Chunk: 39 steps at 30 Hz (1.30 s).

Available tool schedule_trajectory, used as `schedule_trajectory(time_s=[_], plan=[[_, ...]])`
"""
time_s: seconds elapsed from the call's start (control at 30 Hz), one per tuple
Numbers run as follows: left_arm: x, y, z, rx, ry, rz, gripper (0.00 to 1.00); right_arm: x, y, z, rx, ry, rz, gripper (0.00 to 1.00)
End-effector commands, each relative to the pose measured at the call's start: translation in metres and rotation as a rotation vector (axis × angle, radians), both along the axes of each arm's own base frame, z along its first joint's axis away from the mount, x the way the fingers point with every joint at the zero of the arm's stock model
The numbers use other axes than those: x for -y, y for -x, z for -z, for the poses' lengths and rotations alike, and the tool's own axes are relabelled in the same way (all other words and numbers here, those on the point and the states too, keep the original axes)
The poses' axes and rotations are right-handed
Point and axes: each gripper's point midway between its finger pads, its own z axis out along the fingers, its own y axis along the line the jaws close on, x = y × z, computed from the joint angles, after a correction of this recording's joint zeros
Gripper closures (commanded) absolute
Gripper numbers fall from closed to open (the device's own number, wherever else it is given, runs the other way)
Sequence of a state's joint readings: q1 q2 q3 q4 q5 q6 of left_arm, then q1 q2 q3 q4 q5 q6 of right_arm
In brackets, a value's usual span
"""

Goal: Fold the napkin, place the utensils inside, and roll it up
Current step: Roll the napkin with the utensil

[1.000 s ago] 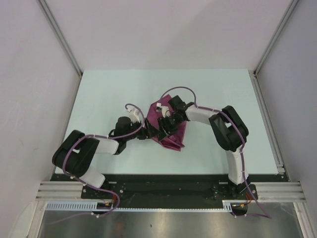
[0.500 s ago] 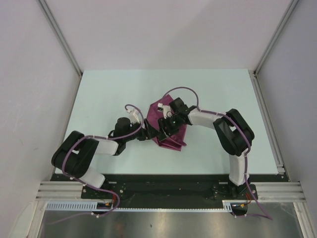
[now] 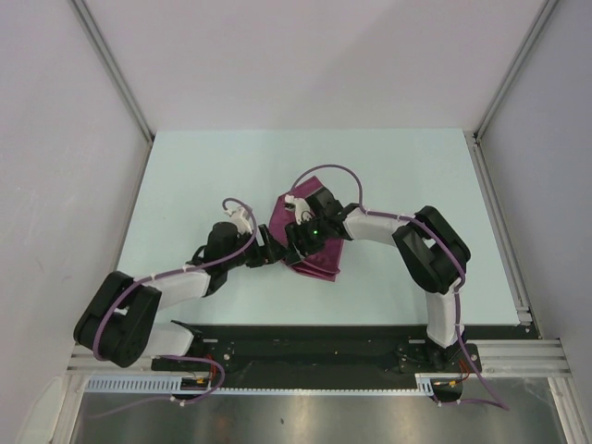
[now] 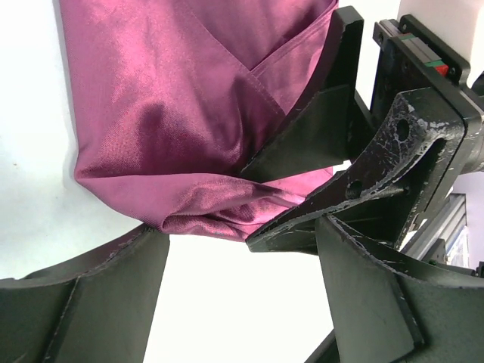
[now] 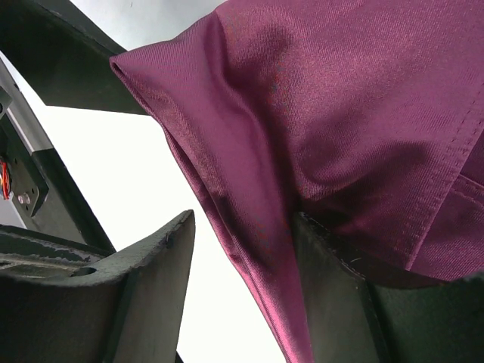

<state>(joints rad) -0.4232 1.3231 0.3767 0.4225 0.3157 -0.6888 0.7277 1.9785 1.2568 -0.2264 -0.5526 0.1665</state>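
I see the napkin [image 3: 319, 263] bunched into a folded, creased heap near the middle of the pale counter [image 3: 203, 166], just below centre in the overhead view. Both arms reach in to it. The left hand [image 3: 268, 252] comes from the lower left of the frame and the right hand [image 3: 298, 242] from the right, so the two meet at the cloth's left edge.

Through the left wrist camera my left hand is open. Its two fingers [image 4: 98, 295] stand wide apart along the bottom of the frame, with bare counter between them. The napkin's folded lower edge lies just above that gap, and its corner is at the tip of the finger on the left of the frame. The right hand's black fingers [image 4: 325, 128] enter from the right of that frame, one lying over the cloth and one beneath it, with a strip of fabric between.

Through the right wrist camera the right hand's fingers are parted too. White counter shows in the gap, and a hanging fold of the napkin drapes against the finger on the right of the frame. It is not pinched from both sides.
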Motion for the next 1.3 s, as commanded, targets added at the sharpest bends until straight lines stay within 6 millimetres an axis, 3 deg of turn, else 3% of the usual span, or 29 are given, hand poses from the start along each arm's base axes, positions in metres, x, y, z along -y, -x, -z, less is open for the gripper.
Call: schedule_trajectory(time_s=[0.0, 0.47, 0.77, 1.07, 1.27], plan=[[-0.066, -0.025, 0.04, -0.05, -0.246, -0.257, 0.2, -0.002, 0.037, 0.001, -0.101, -0.012, -0.091, 0.39], [-0.084, -0.034, 0.046, -0.074, -0.283, -0.377, 0.33, -0.001, 0.039, 0.003, -0.098, -0.007, -0.097, 0.4], [-0.097, -0.024, 0.044, -0.062, -0.242, -0.382, 0.27, 0.002, 0.037, 0.004, -0.102, -0.003, -0.087, 0.4], [-0.079, -0.026, 0.036, -0.06, -0.128, -0.32, 0.24, 0.002, 0.038, 0.004, -0.105, -0.003, -0.089, 0.4], [-0.066, -0.008, 0.047, -0.138, -0.078, -0.251, 0.26, 0.003, 0.037, 0.006, -0.101, 0.002, -0.083, 0.4]])
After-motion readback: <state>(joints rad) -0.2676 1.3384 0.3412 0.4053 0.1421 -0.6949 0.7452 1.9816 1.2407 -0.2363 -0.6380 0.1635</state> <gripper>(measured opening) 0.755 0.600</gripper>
